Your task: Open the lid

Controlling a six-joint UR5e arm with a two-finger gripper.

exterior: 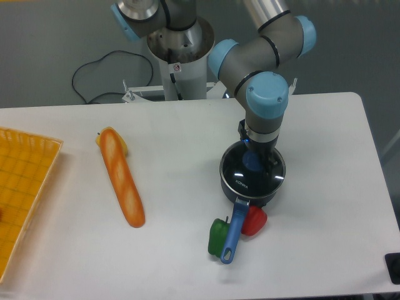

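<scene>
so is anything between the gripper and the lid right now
Nothing visible. The gripper is directly over the lid at its blue knob. Whether the fingers touch the knob can't be told.

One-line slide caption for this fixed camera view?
UR5e gripper poised at the round blue knob of the dark glass lid, still seated on the blue-handled pot.

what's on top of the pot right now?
The lid sits on the pot, its blue knob partly showing. The gripper is right over the knob; its fingertips are hidden by the wrist. Pot contents can't be seen.
</scene>
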